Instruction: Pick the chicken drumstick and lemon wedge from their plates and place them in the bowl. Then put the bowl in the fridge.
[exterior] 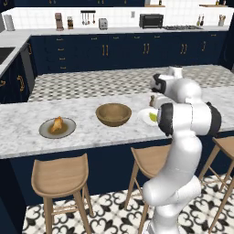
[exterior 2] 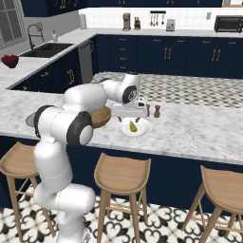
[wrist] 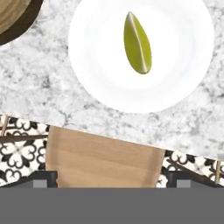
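Wooden stool seat (wrist: 103,159) sits closest under the hand camera, at the marble counter (wrist: 39,83) edge. Past it, lemon wedge (wrist: 138,43) lies alone on the white plate (wrist: 100,78), untouched. Gripper (wrist: 111,181): finger tips set wide apart at the bottom of the hand view, nothing between them, hovering above the plate. Bowl (exterior: 113,114) stands just beside the white plate, nothing visible inside it. Chicken drumstick (exterior: 57,124) rests on the grey-olive plate (exterior: 57,128), well apart on the bowl's other side. Two small shakers (exterior 2: 152,110) stand near the white plate. Navy cabinets (exterior: 123,50) line the far wall.
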